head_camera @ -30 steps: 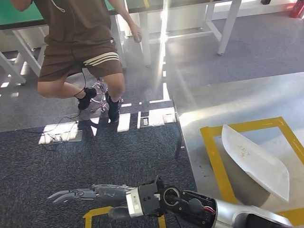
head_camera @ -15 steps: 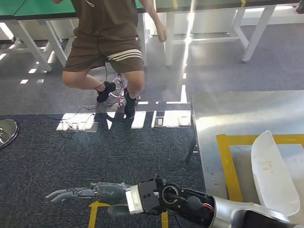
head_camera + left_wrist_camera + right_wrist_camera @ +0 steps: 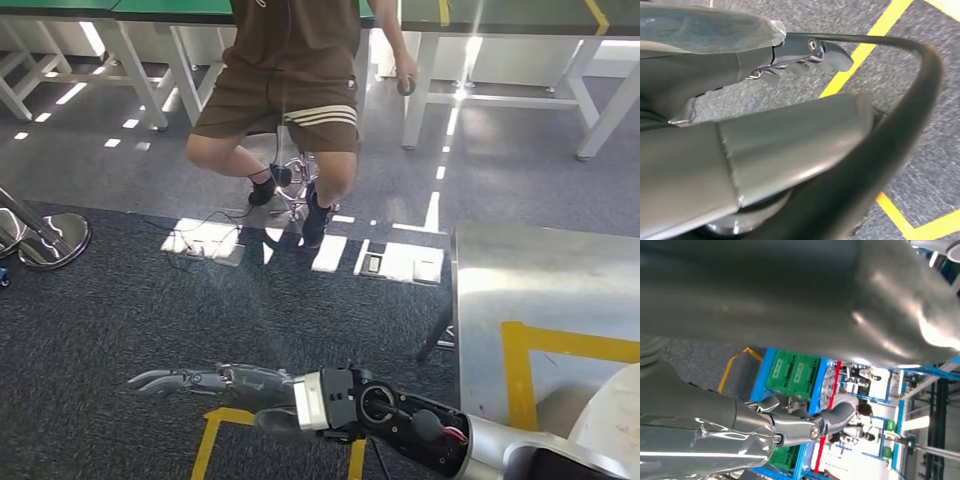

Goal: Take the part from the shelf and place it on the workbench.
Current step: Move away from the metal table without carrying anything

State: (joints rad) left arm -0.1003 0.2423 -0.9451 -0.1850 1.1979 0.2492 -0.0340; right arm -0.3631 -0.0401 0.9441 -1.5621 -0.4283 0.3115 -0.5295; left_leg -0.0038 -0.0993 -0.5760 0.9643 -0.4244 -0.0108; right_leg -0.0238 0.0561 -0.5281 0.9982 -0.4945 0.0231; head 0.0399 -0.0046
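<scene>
Head view: one white part (image 3: 613, 425) lies on the workbench (image 3: 528, 280) at the near right, well apart from the right hand (image 3: 219, 383), whose fingers (image 3: 162, 380) reach left, straight, holding nothing. One person (image 3: 294, 70) sits far off.

Left wrist view: left hand (image 3: 753, 55) apparently empty, fingers extended.

Right wrist view: fingers (image 3: 836, 415) extended, empty.

**The room in front of me**

I see a dark grey carpet floor (image 3: 151, 320) with yellow tape lines (image 3: 207, 445) and bright patches of sunlight (image 3: 204, 238). White-legged tables with green tops (image 3: 143, 40) stand at the far side. A person (image 3: 294, 90) sits on a stool there. A round metal stand base (image 3: 53, 238) is on the left.
</scene>
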